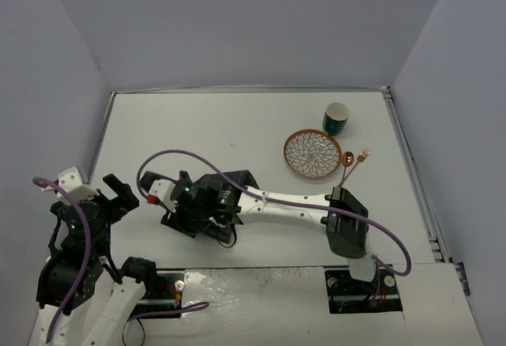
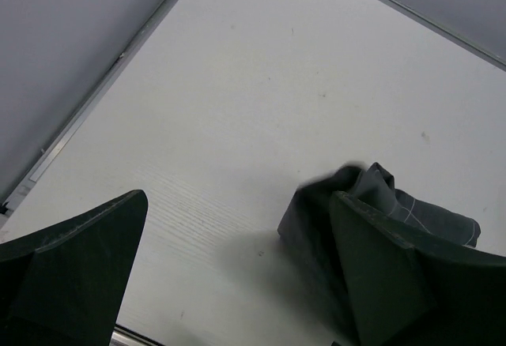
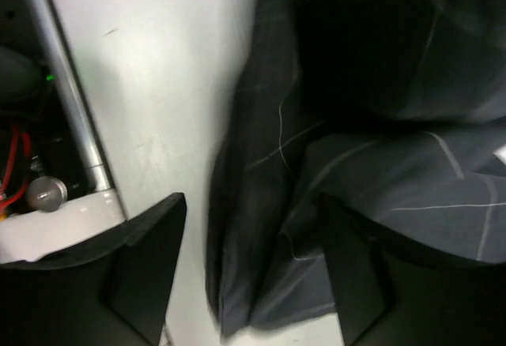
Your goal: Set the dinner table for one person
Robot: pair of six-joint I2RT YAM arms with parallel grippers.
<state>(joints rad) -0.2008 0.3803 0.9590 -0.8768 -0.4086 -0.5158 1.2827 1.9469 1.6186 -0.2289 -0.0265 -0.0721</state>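
Our left tool [image 2: 229, 283] hangs with its jaws spread wide and empty over the white worktop [image 2: 261, 85], which lies beneath and all around both tools. To its right, our right tool [image 3: 245, 283] stands partly open just above the crumpled dark checked cloth [image 3: 379, 172], gripping nothing.

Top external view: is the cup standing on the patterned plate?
No, the cup stands upright on the bare dinner table, just beyond the far rim of the patterned plate, not on it.
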